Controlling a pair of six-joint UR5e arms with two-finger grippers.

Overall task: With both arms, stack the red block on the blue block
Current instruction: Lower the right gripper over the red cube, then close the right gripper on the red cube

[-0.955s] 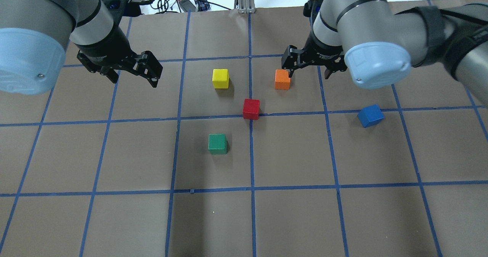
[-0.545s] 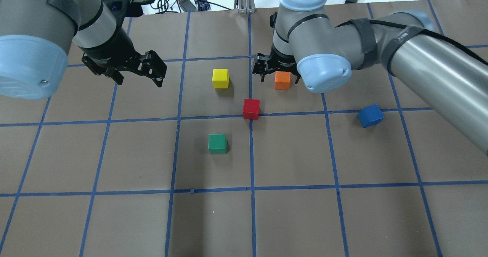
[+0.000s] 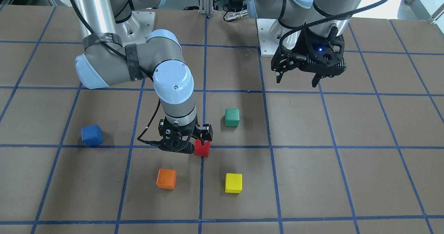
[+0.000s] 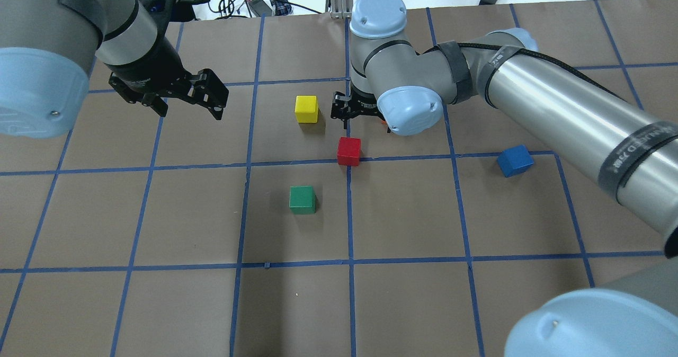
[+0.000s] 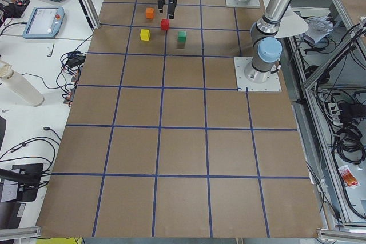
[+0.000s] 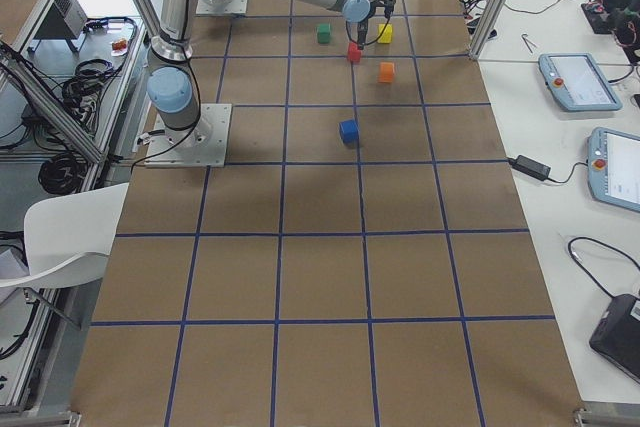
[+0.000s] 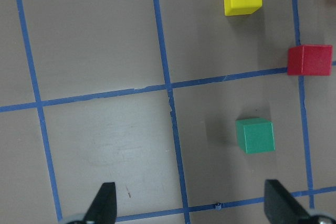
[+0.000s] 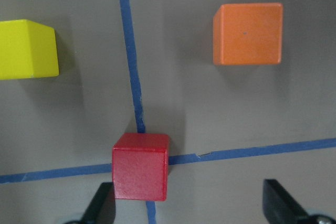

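Observation:
The red block (image 4: 349, 151) sits on a blue tape crossing near the table's middle; it also shows in the front view (image 3: 202, 148) and the right wrist view (image 8: 140, 166). The blue block (image 4: 515, 160) lies alone, turned slightly, off to the right, and shows in the front view (image 3: 92, 135). My right gripper (image 4: 364, 121) is open and empty, hovering just behind the red block, which sits close to one finger (image 8: 102, 205) in the right wrist view. My left gripper (image 4: 188, 110) is open and empty, raised over the far left of the table.
A yellow cube (image 4: 306, 108) stands left of the right gripper. A green cube (image 4: 302, 199) lies nearer the robot. An orange cube (image 3: 166, 178) is mostly hidden under the right arm in the overhead view. Brown paper with blue tape grid (image 4: 349, 261) covers the table.
The right arm has swung left, from beside the orange cube to just behind the red block. The left gripper has barely moved. No block has moved.

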